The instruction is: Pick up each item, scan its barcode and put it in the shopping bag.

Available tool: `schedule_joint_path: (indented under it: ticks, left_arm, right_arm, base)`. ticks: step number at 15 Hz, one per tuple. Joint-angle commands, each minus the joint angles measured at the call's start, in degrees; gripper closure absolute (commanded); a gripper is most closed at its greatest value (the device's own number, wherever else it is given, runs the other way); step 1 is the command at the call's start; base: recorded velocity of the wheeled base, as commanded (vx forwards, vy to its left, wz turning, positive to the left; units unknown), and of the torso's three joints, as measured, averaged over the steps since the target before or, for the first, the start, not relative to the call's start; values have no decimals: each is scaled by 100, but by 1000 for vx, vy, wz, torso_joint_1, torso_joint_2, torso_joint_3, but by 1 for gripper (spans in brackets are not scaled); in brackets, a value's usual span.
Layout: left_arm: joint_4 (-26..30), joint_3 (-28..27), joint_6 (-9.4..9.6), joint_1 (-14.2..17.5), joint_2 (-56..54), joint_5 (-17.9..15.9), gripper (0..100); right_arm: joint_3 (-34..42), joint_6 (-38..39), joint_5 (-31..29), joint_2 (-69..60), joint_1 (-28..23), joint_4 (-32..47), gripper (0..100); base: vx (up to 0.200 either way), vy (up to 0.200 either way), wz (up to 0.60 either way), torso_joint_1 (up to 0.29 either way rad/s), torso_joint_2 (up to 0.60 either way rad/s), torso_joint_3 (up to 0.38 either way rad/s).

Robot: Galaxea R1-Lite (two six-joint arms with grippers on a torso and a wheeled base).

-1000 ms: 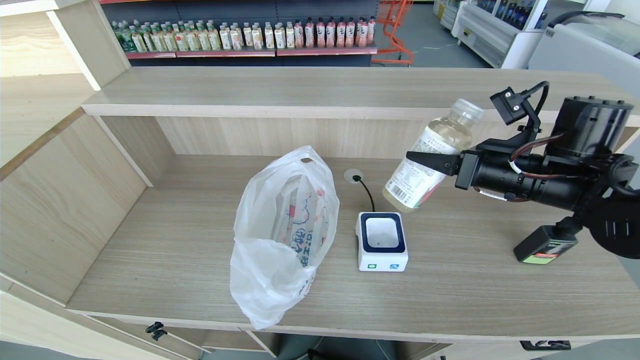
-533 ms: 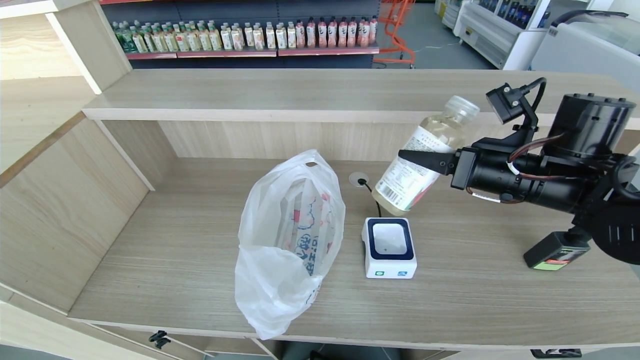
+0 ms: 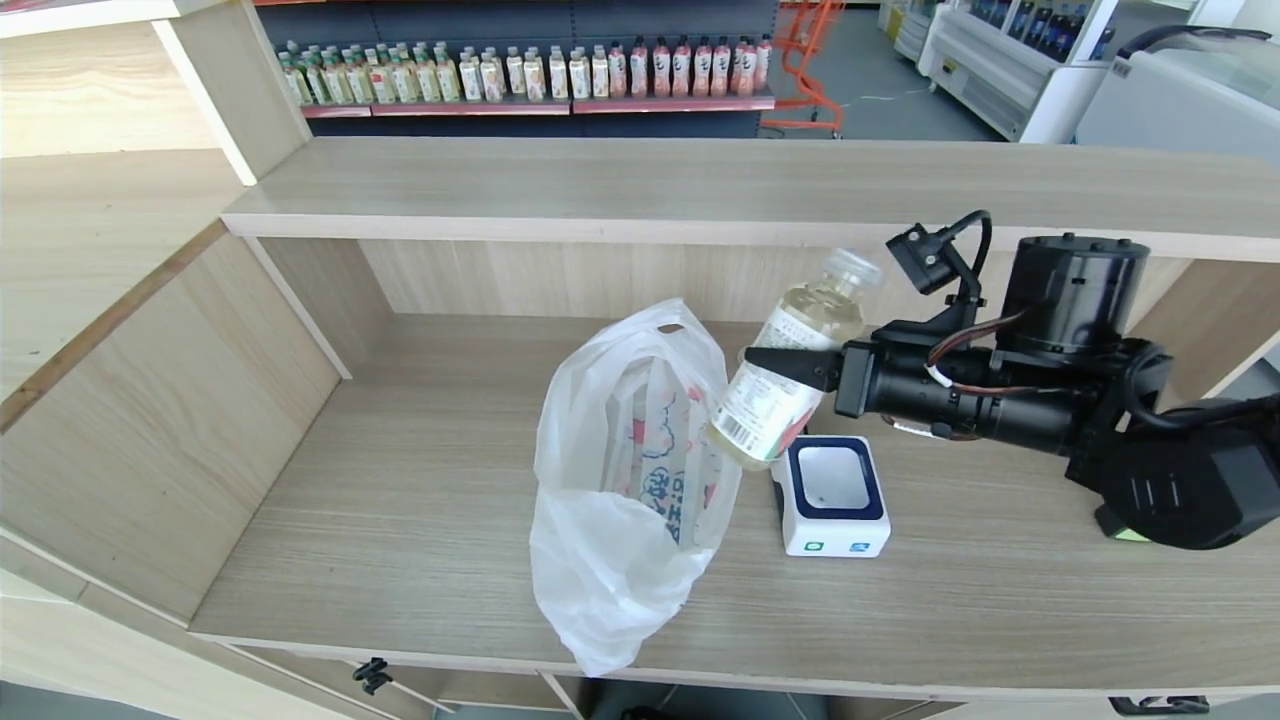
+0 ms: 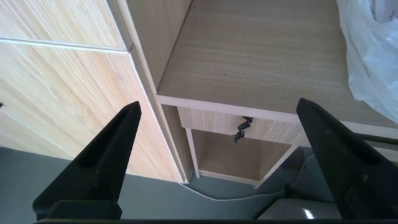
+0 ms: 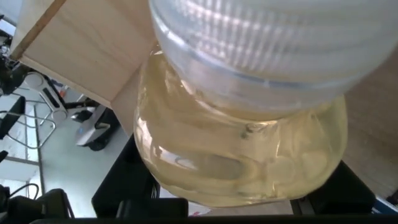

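The clear plastic bottle of pale yellow liquid with a white label (image 3: 790, 370) is held above the counter, tilted, its ribbed cap toward 1 o'clock and its base toward 7 o'clock. The right gripper (image 3: 772, 376) is clamped across the label. One black finger (image 3: 790, 362) is seen in front; the other is hidden behind the bottle. In the right wrist view the bottle's cap is cut off by the frame.

The bottle's base lies at 11 o'clock of the white box-shaped barcode scanner with a dark blue window rim (image 3: 835, 495), and the scanner's far left corner is covered. The base overlaps the rim of the thin white plastic shopping bag (image 3: 620, 500) at 3 o'clock; contact cannot be judged. Printed packaging is dimly seen through the bag's film.

A wide stretch of the pale wooden counter (image 3: 400, 500) lies between the bag and the side panel at 9 o'clock. The bag's bottom reaches the front edge at 6 o'clock.

The left gripper (image 4: 219, 106) is held with fingers wide apart, nothing between them, off the counter's front edge above a black drawer handle (image 4: 242, 129).
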Motion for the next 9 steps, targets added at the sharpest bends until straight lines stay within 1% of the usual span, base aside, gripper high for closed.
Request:
schedule_joint_path:
  ticks: [1, 4, 6, 7, 9]
  left_arm:
    - [1, 0, 1, -4, -2, 3, 0]
    - [1, 0, 1, -4, -2, 3, 0]
    - [1, 0, 1, -4, -2, 3, 0]
    - [1, 0, 1, 5, -2, 3, 0]
    - [1, 0, 1, -4, -2, 3, 0]
  right_arm:
    - [-22, -10, -182, 399, 179, -15, 100]
    - [-22, -98, -217, 654, 337, -68, 100]
    - [-153, -502, -358, 997, 408, -209, 100]
    - [-171, -898, -358, 1234, 443, -472, 100]
    - [-197, -1162, -340, 1542, 504, -842, 100]
  base:
    - [0, 0, 0, 0, 0, 0]
    - [0, 0, 0, 0, 0, 0]
    - [0, 0, 0, 0, 0, 0]
    - [0, 0, 0, 0, 0, 0]
    - [0, 0, 0, 0, 0, 0]
